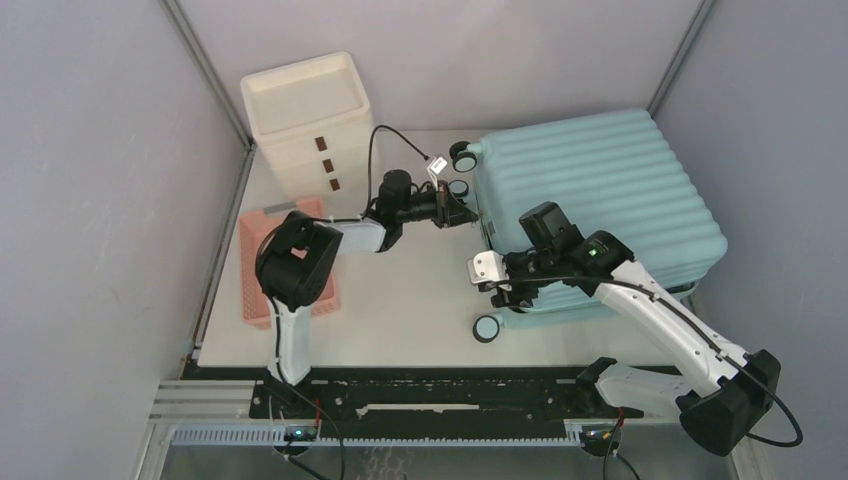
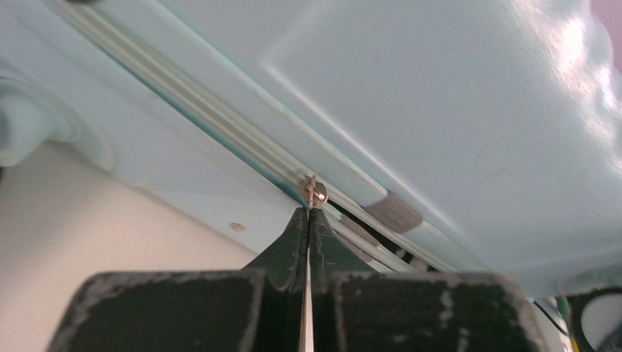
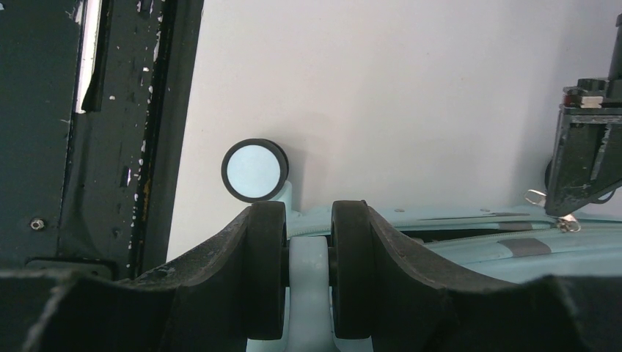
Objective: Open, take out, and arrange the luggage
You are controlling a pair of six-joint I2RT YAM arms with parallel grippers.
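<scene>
Opening step. The luggage (image 1: 600, 190) is lying shut, far right on the table (image 1: 400, 300). Left gripper (image 2: 309, 220) is pinching the zipper pull (image 2: 315, 193) on its left edge. Right gripper (image 3: 308, 249) is clamping a near-corner wheel bracket (image 3: 308, 275), likely bracing. Next move is probably dragging the pull along the seam.

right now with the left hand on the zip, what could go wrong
1. The left hand pinches the zip pull only at its very fingertips, so a tug along the track could let it slip free.
2. The right hand seems to brace the suitcase by one caster alone. A caster may swivel, so the case could shift or turn when the zip is pulled.
</scene>
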